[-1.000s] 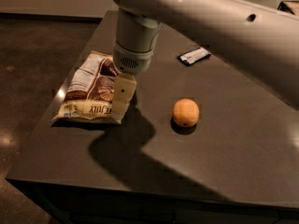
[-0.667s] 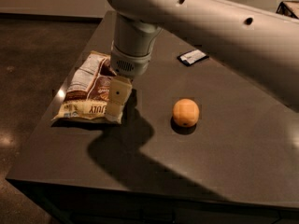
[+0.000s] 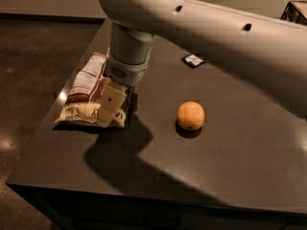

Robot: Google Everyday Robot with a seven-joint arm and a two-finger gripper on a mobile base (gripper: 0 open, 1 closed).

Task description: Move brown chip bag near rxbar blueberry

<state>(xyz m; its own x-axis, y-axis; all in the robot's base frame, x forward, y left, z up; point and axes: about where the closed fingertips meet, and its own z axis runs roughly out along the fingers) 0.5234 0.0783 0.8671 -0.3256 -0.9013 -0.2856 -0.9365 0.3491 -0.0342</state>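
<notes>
The brown chip bag (image 3: 86, 95) lies flat on the left part of the dark table, cream and brown with a white panel. The gripper (image 3: 109, 110) hangs from the big grey arm and sits over the bag's right edge, one pale finger (image 3: 110, 104) in front of the bag. The rxbar blueberry (image 3: 193, 60) is a small dark wrapper with a white label, far back, right of the arm's wrist and well apart from the bag.
A round orange fruit (image 3: 191, 115) sits mid-table, right of the gripper. The table's left edge (image 3: 33, 143) runs close to the bag, with floor beyond. The arm spans the upper right. A dark wire object (image 3: 295, 8) stands at the far right corner.
The gripper has shifted slightly left and lower over the bag's right edge. The bag, orange and bar have not moved.
</notes>
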